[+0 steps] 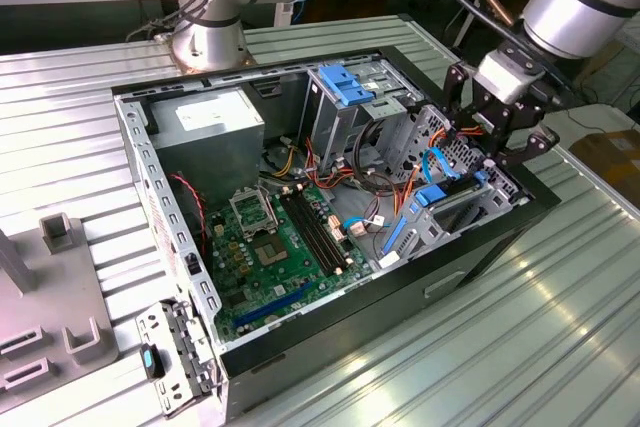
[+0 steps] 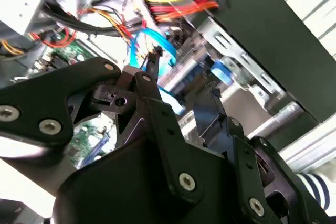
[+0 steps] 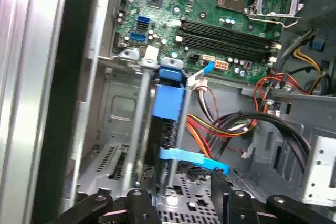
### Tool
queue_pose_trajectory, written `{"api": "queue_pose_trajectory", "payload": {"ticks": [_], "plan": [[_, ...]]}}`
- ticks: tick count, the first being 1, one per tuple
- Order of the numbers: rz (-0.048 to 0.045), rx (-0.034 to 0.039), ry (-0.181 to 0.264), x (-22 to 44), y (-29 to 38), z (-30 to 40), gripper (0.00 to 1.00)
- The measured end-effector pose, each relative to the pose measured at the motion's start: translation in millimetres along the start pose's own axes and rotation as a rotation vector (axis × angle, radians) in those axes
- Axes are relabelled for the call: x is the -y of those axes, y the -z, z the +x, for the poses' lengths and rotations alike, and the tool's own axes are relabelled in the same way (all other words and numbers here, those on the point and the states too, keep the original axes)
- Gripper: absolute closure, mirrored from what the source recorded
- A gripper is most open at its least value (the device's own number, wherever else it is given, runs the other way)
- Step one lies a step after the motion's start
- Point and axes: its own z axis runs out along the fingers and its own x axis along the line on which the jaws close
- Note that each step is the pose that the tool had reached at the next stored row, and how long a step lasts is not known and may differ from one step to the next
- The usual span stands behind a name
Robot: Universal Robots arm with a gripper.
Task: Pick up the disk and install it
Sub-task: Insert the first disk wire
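Note:
The disk (image 1: 452,209) is a dark slab with blue side rails. It sits in the low drive bay at the front of the open computer case (image 1: 480,257), on the exterior view's right. In the first wrist view the disk (image 3: 168,100) stands between two metal rails, with a blue end tab towards the motherboard. My gripper (image 1: 495,147) hangs just above that bay, open, with nothing between its fingers. In the second wrist view the gripper (image 2: 182,80) straddles the disk (image 2: 197,74) without touching it, and the gripper (image 3: 181,198) in the first wrist view also has its fingers spread.
A thin blue cable (image 3: 194,158) crosses over the bay, with red, yellow and black wires (image 3: 231,127) beside it. The motherboard (image 1: 280,237), power supply (image 1: 210,127) and a tall cage with a blue latch (image 1: 345,82) fill the case. My arm's base (image 1: 210,27) stands behind.

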Motion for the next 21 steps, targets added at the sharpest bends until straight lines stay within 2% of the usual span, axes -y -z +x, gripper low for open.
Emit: {"api": "queue_pose_trajectory", "payload": {"ticks": [1,9,13,16,17,19,21], "plan": [[0.0,-0.0003,0.0,0.8,-0.6,-4.5,0.46],[-0.0003,-0.0008,0.003,1.6,1.0,-4.7,0.46],[-0.0038,0.009,0.061,3.1,3.9,-4.3,0.46],[-0.0064,0.0107,0.086,7.5,5.6,-3.4,0.46],[-0.0084,0.0115,0.091,11.6,8.1,-2.8,0.46],[-0.0129,0.0127,0.097,19.9,17.5,-2.1,0.46],[-0.0169,0.0136,0.102,26.8,20.0,-1.0,0.46]]}}
